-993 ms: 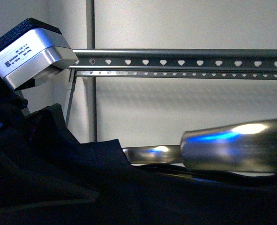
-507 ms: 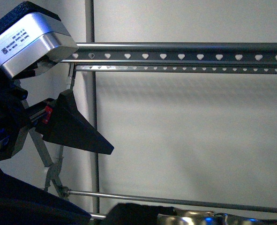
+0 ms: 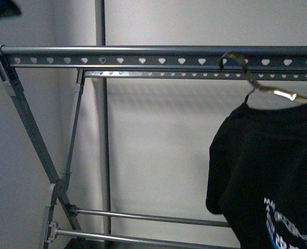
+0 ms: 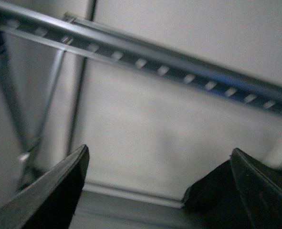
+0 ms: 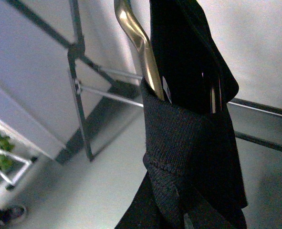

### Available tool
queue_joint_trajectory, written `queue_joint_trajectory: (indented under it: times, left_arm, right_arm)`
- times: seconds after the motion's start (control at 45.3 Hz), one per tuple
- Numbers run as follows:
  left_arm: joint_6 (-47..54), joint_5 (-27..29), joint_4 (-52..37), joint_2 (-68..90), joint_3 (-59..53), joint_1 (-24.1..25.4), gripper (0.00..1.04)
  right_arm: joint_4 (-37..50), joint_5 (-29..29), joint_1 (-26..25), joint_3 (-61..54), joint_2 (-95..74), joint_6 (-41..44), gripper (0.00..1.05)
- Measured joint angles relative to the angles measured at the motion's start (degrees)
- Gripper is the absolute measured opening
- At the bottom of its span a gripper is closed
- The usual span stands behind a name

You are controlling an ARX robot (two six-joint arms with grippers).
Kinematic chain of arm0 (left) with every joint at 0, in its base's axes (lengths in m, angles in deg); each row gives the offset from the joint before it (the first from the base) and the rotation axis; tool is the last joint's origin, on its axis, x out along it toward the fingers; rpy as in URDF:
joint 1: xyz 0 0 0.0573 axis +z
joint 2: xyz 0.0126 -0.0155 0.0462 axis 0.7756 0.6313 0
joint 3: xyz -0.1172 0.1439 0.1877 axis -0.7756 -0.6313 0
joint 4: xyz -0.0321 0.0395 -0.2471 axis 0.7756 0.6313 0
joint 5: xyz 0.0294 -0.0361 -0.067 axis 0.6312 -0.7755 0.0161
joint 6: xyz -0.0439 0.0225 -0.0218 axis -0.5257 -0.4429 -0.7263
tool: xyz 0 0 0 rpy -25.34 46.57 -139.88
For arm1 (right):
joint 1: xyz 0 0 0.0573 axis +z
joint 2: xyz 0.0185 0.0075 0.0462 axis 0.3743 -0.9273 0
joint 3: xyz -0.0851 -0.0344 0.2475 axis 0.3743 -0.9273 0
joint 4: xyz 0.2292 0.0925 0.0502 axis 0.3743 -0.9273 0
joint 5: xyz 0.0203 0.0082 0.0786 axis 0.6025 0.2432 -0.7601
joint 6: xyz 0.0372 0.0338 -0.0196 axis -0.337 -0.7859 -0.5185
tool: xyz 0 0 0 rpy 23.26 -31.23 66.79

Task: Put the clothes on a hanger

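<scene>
The black T-shirt (image 3: 272, 171) hangs at the right of the front view on a brass-coloured coat hanger (image 3: 270, 91), whose hook is in front of the grey rack's rail with heart-shaped holes (image 3: 143, 57). Its printed graphic (image 3: 293, 228) shows low down. In the right wrist view my right gripper (image 5: 179, 210) is shut on the T-shirt's shoulder, with the brass hanger (image 5: 141, 47) rising out of the neck. In the left wrist view my left gripper (image 4: 160, 191) is open and empty, its fingers (image 4: 59, 191) spread below the rail (image 4: 179, 62). Only a dark tip of my left gripper shows in the front view, at the top left.
The rack's crossed legs (image 3: 34, 140) stand at the left, with lower cross bars (image 3: 153, 218) between them. A vertical pole (image 3: 100, 129) and a pale wall lie behind. In the right wrist view a small rack with greenery (image 5: 0, 152) stands far off.
My left arm and its wrist camera have mostly left the front view. The T-shirt on the brass hanger has risen from the bottom edge and now hangs at the right by the rail.
</scene>
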State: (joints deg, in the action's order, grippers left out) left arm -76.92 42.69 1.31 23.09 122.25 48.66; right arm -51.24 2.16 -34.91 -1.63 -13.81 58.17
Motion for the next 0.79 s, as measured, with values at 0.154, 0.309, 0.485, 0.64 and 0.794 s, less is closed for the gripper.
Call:
queue_joint_trajectory:
  times: [0.154, 0.309, 0.485, 0.64, 0.794]
  left_arm:
    - [11.0, 4.6, 3.4, -9.7, -15.2, -2.0, 0.54]
    - [12.9, 1.1, -1.5, -16.4, -26.6, 0.9, 0.20]
    - [13.3, 0.9, -4.0, -21.9, -35.0, 2.1, 0.04]
    - [13.3, 0.8, -4.3, -25.2, -38.9, 2.1, 0.04]
    - [13.3, 0.8, -4.3, -28.7, -42.1, 2.1, 0.04]
  right_arm:
    - [1.2, 4.6, -0.3, 10.2, -4.5, -20.1, 0.03]
    - [0.4, 9.2, -0.2, 19.5, -10.8, -33.6, 0.03]
    - [-0.3, 13.5, 0.7, 26.7, -15.6, -42.8, 0.03]
    - [-2.0, 16.6, 3.6, 27.9, -16.3, -42.9, 0.03]
    - [-2.8, 19.8, 7.8, 27.8, -17.3, -42.2, 0.03]
